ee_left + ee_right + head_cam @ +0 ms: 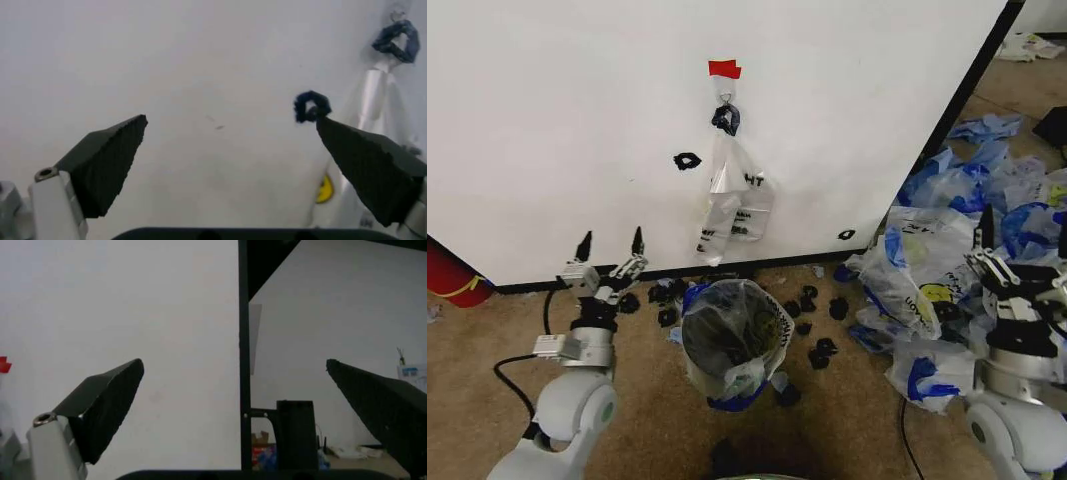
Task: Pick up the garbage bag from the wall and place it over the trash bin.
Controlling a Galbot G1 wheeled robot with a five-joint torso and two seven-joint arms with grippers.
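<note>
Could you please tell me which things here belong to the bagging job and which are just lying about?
Job: bag hanging from the wall hook; bin, already lined.
Lying about: bag pile, black scraps, red object.

Massed blue-and-white bags [987,190] — black scraps [817,300], perhaps foam — strew the floor [487,380].

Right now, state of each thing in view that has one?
garbage bag: hanging from the wall hook, ungrasped.
hook: loaded with the bag's dark handles, below the red tape.
trash bin: upright on the floor, already lined with a bag.
left pincer: open, empty, low beside the wall.
right pincer: open, empty, above the heap of bags.
</note>
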